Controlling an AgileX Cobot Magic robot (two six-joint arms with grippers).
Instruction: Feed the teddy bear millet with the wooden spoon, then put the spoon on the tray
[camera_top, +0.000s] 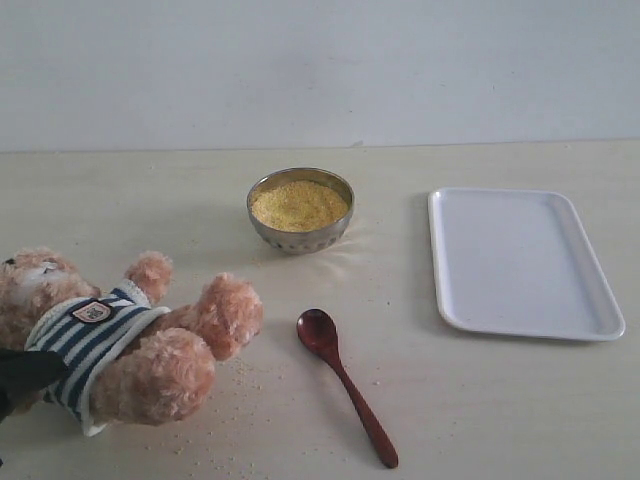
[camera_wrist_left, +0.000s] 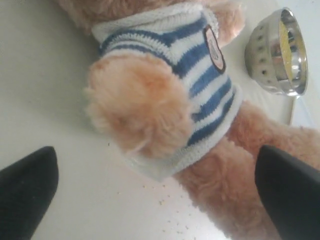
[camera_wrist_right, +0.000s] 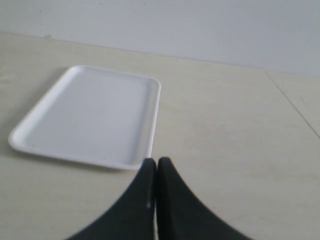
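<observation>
Fluffy teddy bear just beyond the wide-apart left jaws; right jaws together near a corner of the tray

Dark wooden spoon beside teddy bear

This looks like a robot lab bench: a plain cream worktop runs to a blank white wall across the upper frame, and the black right gripper juts into its wrist view.

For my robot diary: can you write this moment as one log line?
wooden spoon: lying untouched | left fingers: open beside teddy bear | right fingers: shut, empty
</observation>
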